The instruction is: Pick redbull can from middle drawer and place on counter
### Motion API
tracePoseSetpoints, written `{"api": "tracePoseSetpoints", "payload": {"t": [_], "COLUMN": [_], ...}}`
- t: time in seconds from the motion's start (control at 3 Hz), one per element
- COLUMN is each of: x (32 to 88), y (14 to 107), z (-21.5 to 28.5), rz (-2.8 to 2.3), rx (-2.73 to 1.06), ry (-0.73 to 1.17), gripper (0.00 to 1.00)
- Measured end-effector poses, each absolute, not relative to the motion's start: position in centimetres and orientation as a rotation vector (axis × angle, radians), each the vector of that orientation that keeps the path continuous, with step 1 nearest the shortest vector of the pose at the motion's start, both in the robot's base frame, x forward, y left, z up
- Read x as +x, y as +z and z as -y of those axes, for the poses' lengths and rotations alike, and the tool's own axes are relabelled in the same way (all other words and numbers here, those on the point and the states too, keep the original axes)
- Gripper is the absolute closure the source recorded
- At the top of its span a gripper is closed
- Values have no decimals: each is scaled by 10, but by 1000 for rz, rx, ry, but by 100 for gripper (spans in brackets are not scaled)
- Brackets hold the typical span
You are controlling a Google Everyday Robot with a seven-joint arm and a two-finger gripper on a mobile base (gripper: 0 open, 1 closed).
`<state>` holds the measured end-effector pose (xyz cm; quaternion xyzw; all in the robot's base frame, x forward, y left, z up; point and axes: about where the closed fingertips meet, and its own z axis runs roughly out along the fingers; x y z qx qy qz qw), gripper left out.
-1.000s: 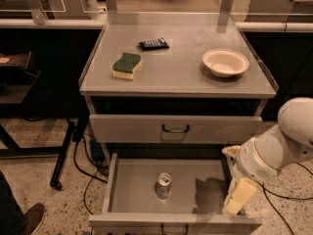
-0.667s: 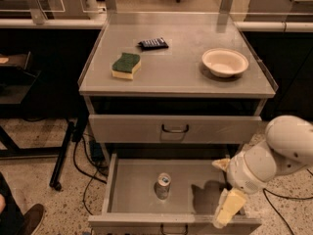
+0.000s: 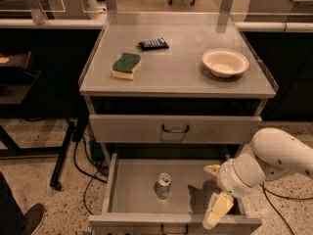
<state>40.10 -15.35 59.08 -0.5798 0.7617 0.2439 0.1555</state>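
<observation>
The redbull can (image 3: 163,185) stands upright on the floor of the open middle drawer (image 3: 132,187), near its centre. It is slim and silvery with a shiny top. My gripper (image 3: 215,190) hangs over the right part of the drawer, to the right of the can and apart from it. Its two cream fingers (image 3: 218,209) are spread and hold nothing. The white arm (image 3: 279,155) comes in from the right. The counter (image 3: 181,75) is the grey steel top above.
On the counter lie a green and yellow sponge (image 3: 126,65), a flat dark snack packet (image 3: 153,44) and a cream bowl (image 3: 225,62). The upper handled drawer (image 3: 175,129) is shut. Cables and a black stand leg (image 3: 63,153) lie on the floor at the left.
My arm and gripper have moved left and a little lower over the open drawer, nearer the can. The can and the counter's things have not moved.
</observation>
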Motion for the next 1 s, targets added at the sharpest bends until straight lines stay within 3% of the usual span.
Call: {"api": "tracePoseSetpoints", "payload": {"t": [0.67,1.0], "x": [398,428], "y": [556,540], "z": [132,128], "rz": [-2146,-2129], "rx": [-1593,-1577], "ry": [713,663], "gripper": [0,0]}}
